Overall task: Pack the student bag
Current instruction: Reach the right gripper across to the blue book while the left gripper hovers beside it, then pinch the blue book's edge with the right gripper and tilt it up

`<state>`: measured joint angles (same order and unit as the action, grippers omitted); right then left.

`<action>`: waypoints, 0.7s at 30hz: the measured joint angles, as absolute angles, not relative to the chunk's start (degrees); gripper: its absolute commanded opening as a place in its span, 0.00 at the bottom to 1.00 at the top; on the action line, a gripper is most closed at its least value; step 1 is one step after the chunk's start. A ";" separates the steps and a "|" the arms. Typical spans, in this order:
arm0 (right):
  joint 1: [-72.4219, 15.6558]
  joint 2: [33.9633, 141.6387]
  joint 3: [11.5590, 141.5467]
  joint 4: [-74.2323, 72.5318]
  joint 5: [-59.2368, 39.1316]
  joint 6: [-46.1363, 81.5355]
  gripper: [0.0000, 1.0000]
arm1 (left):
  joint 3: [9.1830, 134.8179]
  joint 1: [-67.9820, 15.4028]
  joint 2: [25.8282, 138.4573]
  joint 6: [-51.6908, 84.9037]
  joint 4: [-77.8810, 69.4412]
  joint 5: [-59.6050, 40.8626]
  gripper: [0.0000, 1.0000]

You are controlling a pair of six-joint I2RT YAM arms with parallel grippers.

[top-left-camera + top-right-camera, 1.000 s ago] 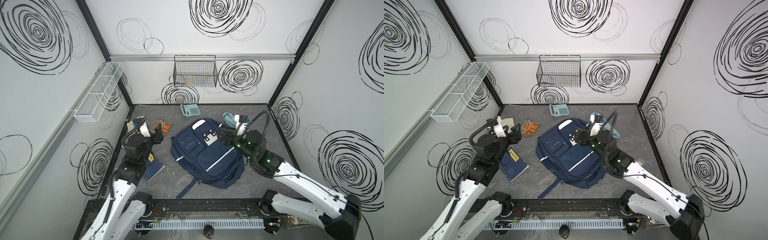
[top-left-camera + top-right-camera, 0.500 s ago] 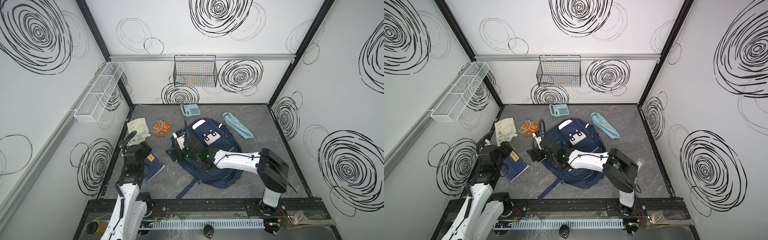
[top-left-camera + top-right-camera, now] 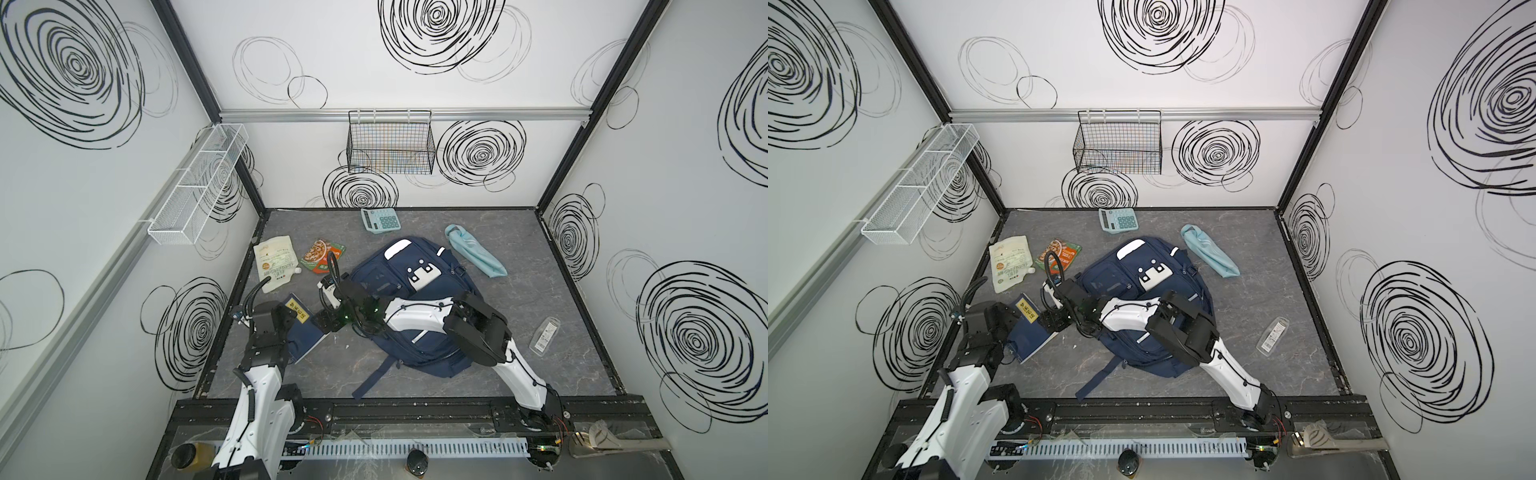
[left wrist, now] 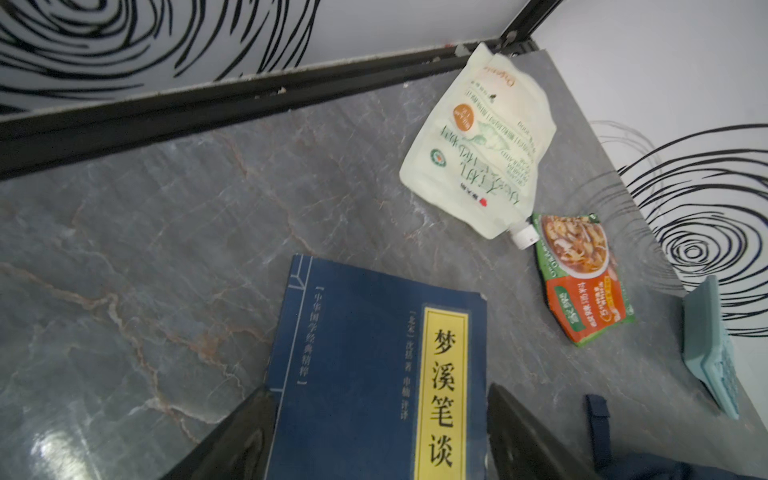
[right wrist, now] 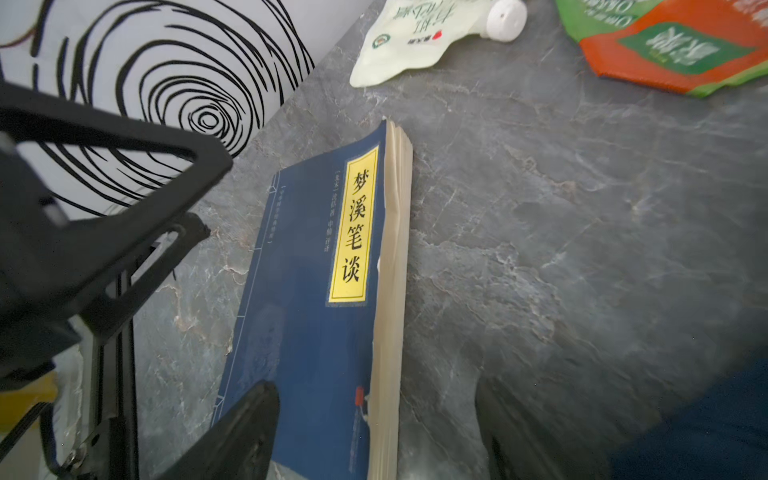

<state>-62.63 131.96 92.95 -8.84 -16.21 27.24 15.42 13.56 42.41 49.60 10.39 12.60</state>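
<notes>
The student bag (image 3: 384, 272) (image 3: 1113, 278), navy with a white face patch, lies flat mid-floor in both top views. Left of it lies a blue book (image 3: 307, 334) (image 3: 1027, 334) with a yellow title strip. My left gripper (image 3: 287, 316) (image 4: 378, 399) is low over the book (image 4: 365, 353), open, with a finger on either side of its cover. My right arm reaches across the bag. Its gripper (image 3: 326, 323) (image 5: 374, 415) is open over the book's (image 5: 316, 291) page edge, one finger above the cover, the other above bare floor. Neither gripper holds anything.
A cream spout pouch (image 3: 276, 262) and an orange-green food packet (image 3: 322, 255) lie beyond the book. At the back are a teal calculator (image 3: 380, 219) and a light blue umbrella (image 3: 476, 255). A clear packet (image 3: 544, 336) lies at the right. The left wall frame runs close to the book.
Both arms have come down from high up. The right arm swung from the bag's right side across it to the book. The left gripper dropped over the book.
</notes>
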 measured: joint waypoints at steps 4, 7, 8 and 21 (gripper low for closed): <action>-62.63 134.67 96.05 -6.28 -19.81 27.81 0.75 | 13.32 14.09 43.05 50.65 9.54 9.72 0.82; -62.63 135.66 97.32 -4.89 -22.39 28.32 0.74 | 12.62 14.33 43.59 50.85 8.45 7.68 0.82; -62.63 135.74 97.54 -4.36 -22.98 28.40 0.73 | 12.49 14.33 43.77 50.87 8.21 7.14 0.82; -61.17 135.79 98.94 -1.54 -30.76 28.27 0.31 | 11.49 14.44 48.18 51.75 1.50 0.10 0.82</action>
<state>-61.17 135.79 98.94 -1.54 -30.76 28.27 11.49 14.44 48.18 51.75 1.50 0.10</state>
